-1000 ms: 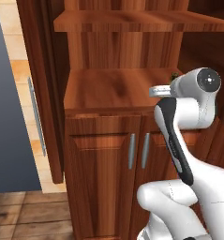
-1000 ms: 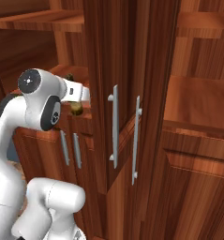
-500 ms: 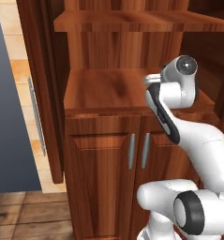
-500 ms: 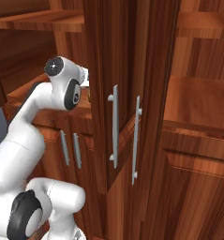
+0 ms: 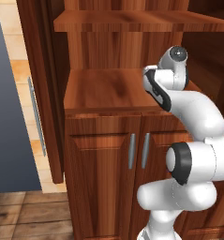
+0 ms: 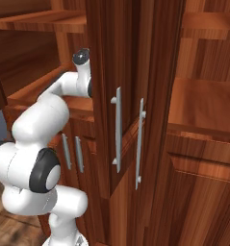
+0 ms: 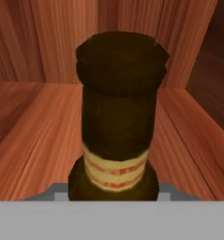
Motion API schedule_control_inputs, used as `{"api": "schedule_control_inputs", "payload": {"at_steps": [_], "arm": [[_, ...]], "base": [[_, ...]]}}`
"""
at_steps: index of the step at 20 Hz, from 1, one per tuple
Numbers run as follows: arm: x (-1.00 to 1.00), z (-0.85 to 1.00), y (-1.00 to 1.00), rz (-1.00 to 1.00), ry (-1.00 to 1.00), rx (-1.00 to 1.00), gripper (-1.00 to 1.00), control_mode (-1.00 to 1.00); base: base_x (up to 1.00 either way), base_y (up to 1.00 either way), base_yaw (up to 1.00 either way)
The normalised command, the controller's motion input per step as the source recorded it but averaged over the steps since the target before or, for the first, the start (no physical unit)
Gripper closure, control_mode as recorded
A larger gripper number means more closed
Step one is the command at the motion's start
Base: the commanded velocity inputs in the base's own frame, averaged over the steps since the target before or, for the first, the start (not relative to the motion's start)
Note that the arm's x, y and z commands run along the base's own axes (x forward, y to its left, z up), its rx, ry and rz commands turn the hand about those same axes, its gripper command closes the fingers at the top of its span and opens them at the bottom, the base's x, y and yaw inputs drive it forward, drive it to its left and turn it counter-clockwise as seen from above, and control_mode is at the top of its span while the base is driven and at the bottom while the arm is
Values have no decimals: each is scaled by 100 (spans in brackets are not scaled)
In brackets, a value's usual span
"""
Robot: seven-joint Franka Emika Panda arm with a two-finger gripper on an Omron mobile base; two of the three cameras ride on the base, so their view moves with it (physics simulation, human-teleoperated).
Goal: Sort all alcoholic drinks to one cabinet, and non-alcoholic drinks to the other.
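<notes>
A dark amber-brown glass bottle (image 7: 118,112) with a pale red-striped neck label stands upright right in front of the hand camera, above a plank shelf. My gripper (image 7: 114,188) is shut on it low down, and the grey fingertips show on either side of the bottle. In the left base view my arm (image 5: 179,101) reaches over the right end of the reddish-brown cabinet's shelf (image 5: 99,89), with the hand hidden behind the wrist. In the right base view the arm (image 6: 68,89) goes in behind the open cabinet door (image 6: 119,72). The other drinks are out of view.
An upper shelf (image 5: 123,18) hangs over the one I work on. Below it are two closed doors with silver handles (image 5: 131,151). An open tall door (image 5: 43,93) stands at the left. A second shelf bay (image 6: 203,110) lies right of the door pair.
My arm has folded and swung in over the right end of the shelf, carrying the bottle toward the cabinet's back corner. The base has not moved.
</notes>
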Motion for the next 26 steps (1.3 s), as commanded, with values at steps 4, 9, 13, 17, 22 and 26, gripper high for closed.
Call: {"api": "schedule_control_inputs", "payload": {"at_steps": [4,9,13,17,22,26], "arm": [[53,-39,-32,0,-2,0,100,-100],[0,-58,-22,0,-1,0,100,-100],[5,-76,-5,0,0,0,100,-100],[39,-20,0,0,0,0,-100,-100],[22,1,0,0,0,0,-100,-100],[0,0,0,0,-1,0,-100,-100]], "base": [[0,0,0],[0,0,0],[0,0,0],[0,0,0],[0,0,0],[0,0,0]]}}
